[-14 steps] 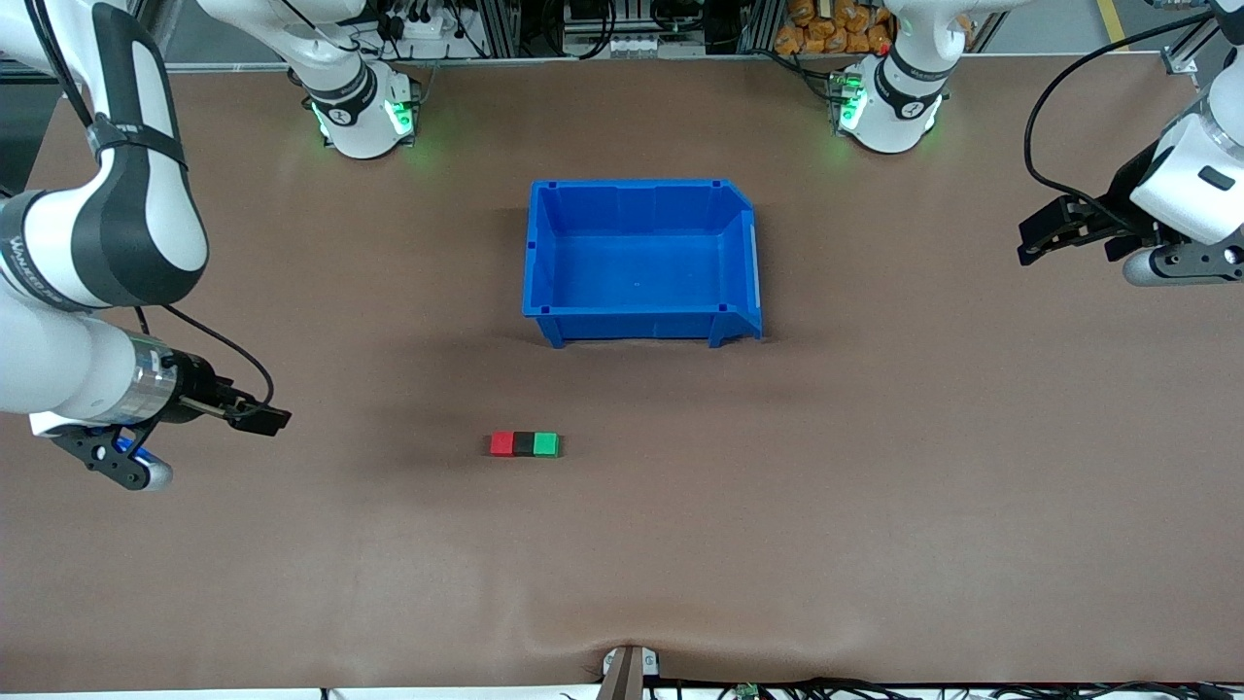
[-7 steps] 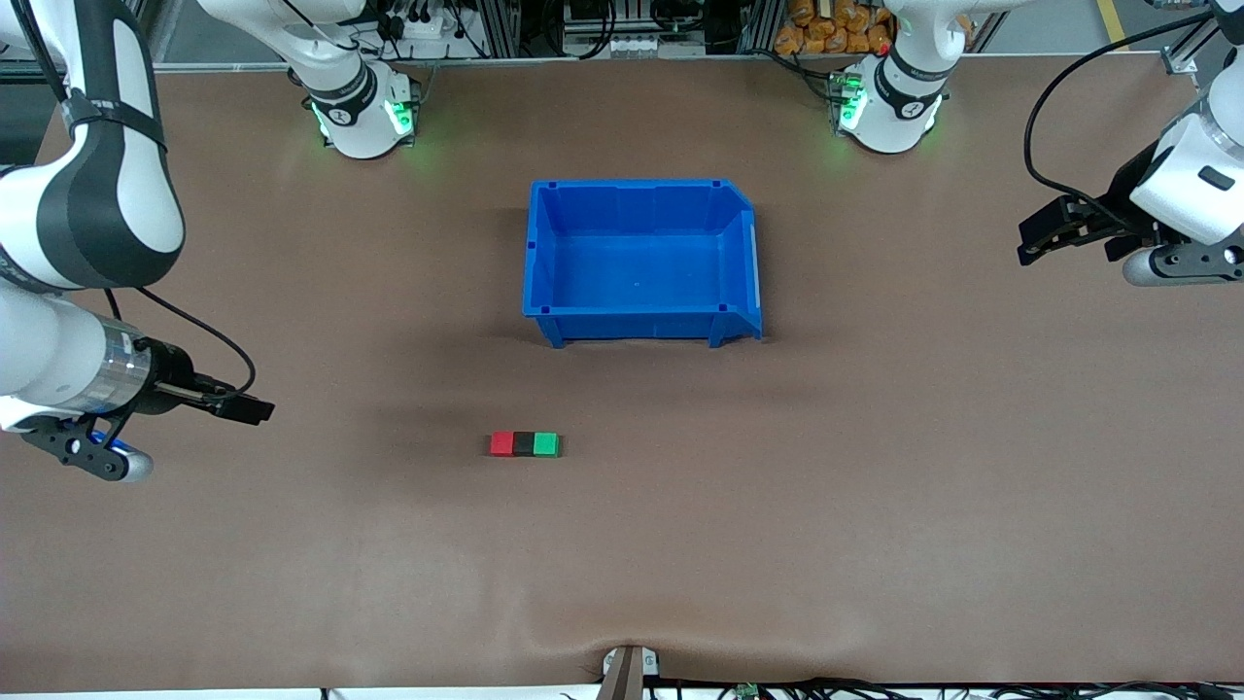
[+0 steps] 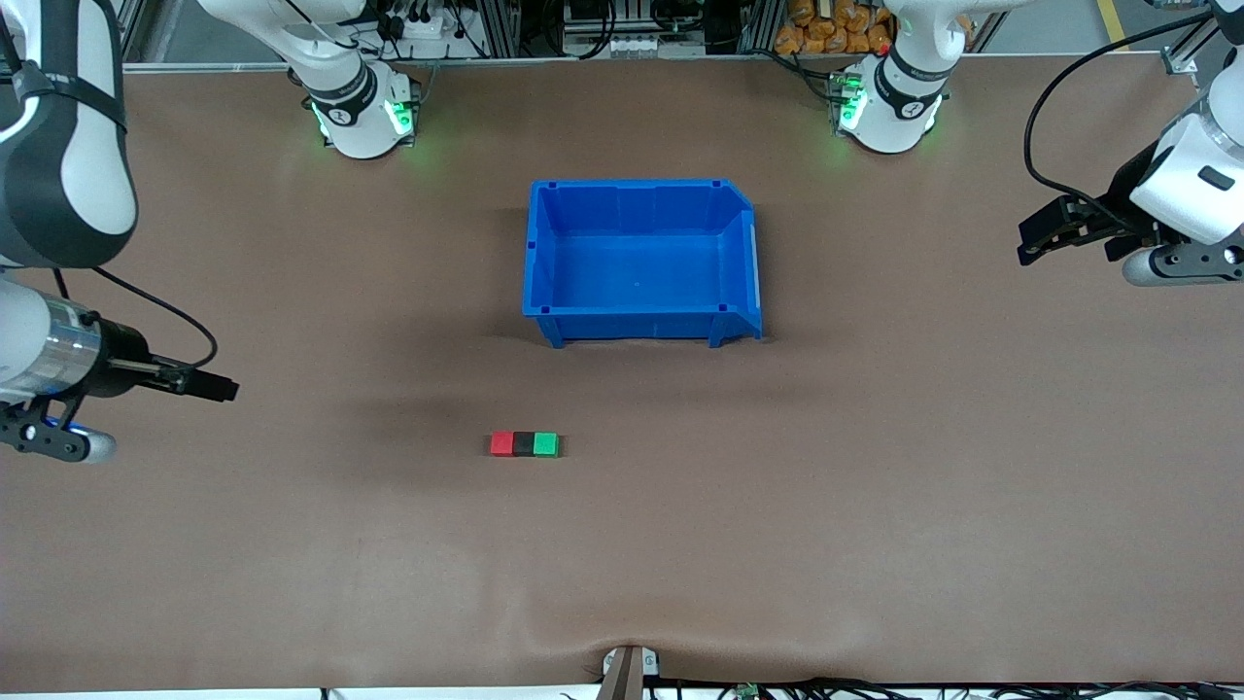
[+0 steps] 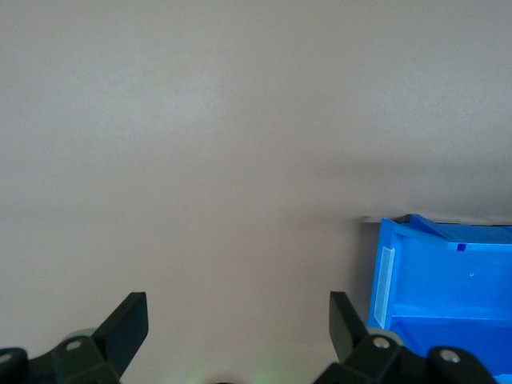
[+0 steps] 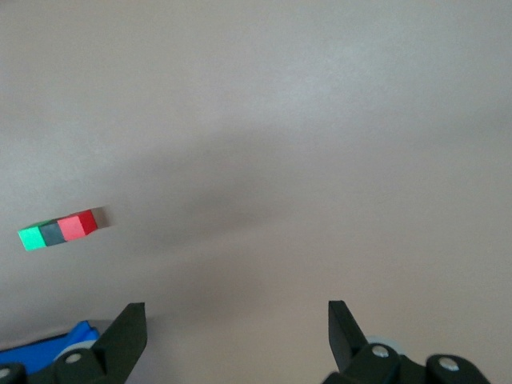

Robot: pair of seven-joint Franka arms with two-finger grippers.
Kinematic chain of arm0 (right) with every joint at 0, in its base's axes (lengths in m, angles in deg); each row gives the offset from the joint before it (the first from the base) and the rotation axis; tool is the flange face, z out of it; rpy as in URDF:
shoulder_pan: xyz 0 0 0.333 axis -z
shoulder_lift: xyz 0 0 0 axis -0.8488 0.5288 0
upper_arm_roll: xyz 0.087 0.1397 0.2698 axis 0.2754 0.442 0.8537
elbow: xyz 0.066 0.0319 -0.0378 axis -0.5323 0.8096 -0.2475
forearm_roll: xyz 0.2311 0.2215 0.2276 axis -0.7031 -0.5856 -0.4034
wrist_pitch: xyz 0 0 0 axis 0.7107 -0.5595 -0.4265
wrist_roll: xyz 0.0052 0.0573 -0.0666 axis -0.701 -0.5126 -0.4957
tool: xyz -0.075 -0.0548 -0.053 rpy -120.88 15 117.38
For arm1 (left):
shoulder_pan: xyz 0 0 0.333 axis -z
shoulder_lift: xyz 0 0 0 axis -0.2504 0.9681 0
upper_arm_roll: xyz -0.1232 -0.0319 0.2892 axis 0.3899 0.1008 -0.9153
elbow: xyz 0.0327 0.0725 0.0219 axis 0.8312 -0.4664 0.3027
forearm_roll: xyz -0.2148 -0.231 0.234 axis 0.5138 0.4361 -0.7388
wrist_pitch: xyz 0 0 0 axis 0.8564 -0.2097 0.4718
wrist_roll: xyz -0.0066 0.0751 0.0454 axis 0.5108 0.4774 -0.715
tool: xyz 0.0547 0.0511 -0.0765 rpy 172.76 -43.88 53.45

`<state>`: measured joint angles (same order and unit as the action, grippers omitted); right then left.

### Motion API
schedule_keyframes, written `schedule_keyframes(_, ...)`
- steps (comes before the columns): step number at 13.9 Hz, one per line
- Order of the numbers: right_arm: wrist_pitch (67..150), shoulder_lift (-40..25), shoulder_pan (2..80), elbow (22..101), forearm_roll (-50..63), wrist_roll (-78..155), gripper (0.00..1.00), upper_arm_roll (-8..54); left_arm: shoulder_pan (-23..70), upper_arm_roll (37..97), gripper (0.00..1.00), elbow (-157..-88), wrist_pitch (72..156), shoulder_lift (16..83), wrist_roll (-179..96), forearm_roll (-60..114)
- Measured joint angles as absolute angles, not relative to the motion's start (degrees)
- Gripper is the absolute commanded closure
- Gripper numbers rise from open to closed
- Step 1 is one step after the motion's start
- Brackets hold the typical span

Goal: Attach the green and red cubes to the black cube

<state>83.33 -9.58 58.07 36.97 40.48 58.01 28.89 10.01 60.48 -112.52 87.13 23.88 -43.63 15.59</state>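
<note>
The bin (image 3: pixel 641 258) looks like glossy blue plastic. The table (image 3: pixel 875 486) wears a matt brown covering, slightly rippled. Red cube (image 3: pixel 501 444), black cube (image 3: pixel 524 444) and green cube (image 3: pixel 546 444) look smooth.

Your two arms were glossy white with dark grey to black joint bands, rounded at every link. Each base wore a black collar with a small white mark and glowed green at its sides. The right arm (image 3: pixel 58 146) showed a broad black panel with a thin strap across it, a polished metal cuff at the wrist and a thin black cable looping out from it. The right gripper (image 3: pixel 209 386) was black, with a black bracket below carrying a silver-tipped cylinder and a blue light. The left arm (image 3: pixel 1191 180) had a long black cable arcing over it, a black left gripper (image 3: pixel 1035 238) and a grey barrel with dark screw holes.
</note>
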Motion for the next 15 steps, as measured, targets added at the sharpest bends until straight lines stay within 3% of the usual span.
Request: schedule_keyframes(15,77.40,-16.28,59.42,37.01,41.00,50.07,0.00,28.44,10.01,60.49,0.00,-112.52,87.13,23.88,-43.63,15.59)
